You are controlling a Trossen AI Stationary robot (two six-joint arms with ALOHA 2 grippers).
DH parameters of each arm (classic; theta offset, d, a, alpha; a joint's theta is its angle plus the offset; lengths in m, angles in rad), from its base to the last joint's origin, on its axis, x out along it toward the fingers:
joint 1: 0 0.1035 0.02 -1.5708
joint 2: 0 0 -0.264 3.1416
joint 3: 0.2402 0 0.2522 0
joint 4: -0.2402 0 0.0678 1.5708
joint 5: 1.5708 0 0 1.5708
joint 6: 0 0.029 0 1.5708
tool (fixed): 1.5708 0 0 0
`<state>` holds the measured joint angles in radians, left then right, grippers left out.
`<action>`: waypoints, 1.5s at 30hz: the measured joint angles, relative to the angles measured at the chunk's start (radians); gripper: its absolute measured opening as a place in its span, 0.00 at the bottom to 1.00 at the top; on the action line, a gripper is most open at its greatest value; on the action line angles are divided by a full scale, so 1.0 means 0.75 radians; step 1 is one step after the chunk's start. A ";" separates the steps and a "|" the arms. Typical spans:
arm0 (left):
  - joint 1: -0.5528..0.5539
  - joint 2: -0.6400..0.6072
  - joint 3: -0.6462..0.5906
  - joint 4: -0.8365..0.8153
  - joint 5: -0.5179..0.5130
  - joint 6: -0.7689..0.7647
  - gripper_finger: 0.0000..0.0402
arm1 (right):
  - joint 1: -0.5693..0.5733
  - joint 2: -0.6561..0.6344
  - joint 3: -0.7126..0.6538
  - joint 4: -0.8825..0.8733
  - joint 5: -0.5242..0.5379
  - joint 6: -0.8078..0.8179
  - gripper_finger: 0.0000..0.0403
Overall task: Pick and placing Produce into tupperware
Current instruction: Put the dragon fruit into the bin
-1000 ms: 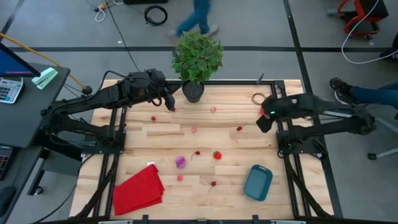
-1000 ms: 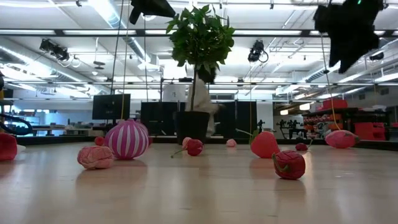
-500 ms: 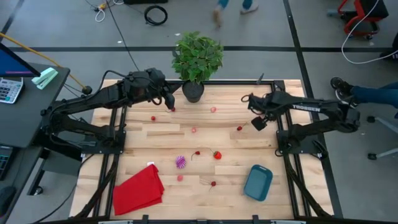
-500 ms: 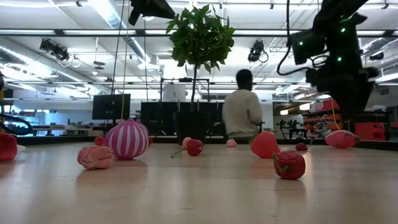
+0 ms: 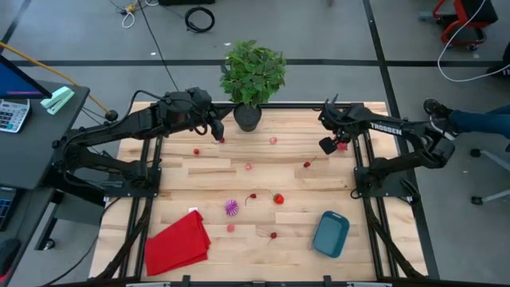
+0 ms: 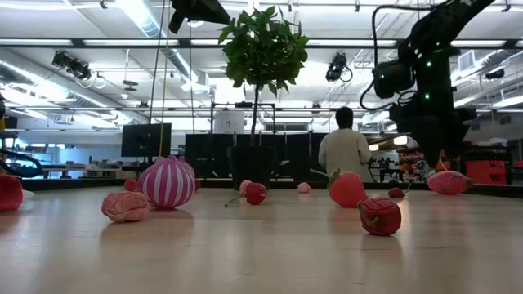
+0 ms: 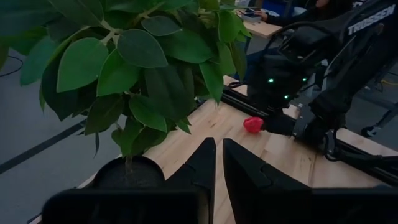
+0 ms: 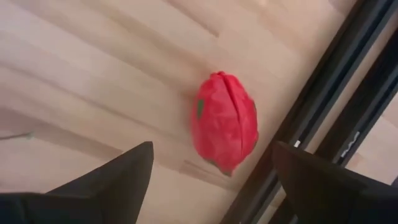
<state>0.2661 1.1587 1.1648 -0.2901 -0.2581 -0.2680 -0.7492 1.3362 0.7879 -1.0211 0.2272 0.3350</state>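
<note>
Now the red fruit piece at the counter's far right edge, hard against the black frame rail, is the piece in play. The right end effector has come down and turned over the last second and hangs directly above it, fingers spread wide on either side of the fruit, not touching it. In the left wrist view the same piece sits just beside the right arm's dark tip. My reading is that the approach is finished and descent and closing come next; the rail so near one finger could foul the grasp.

Everything else lies scattered on the counter. Taking the counter's middle as the dial, the teal tupperware sits at about four o'clock, near the front right, with nothing visible inside it. A strawberry-like piece and the purple striped ball lie near six o'clock, and smaller pink and red bits dot the middle and far side. So the placing has yet to begin, as far as these views show.

Further out, the left end effector hovers at about eleven o'clock beside the potted plant, fingers pressed nearly together and empty. A red cloth lies at seven o'clock.
</note>
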 joint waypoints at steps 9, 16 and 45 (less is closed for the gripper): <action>0.001 0.000 0.000 0.000 0.000 0.001 0.09 | -0.066 0.179 0.000 0.025 -0.030 -0.034 0.84; 0.001 0.000 0.000 0.000 0.000 0.002 0.07 | -0.067 0.284 0.000 0.170 -0.044 -0.068 0.84; 0.001 0.000 0.000 0.000 0.000 0.001 0.10 | -0.071 0.305 -0.001 0.110 -0.057 -0.063 0.72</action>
<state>0.2665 1.1587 1.1648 -0.2903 -0.2583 -0.2672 -0.8028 1.5650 0.7876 -0.9386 0.1841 0.2877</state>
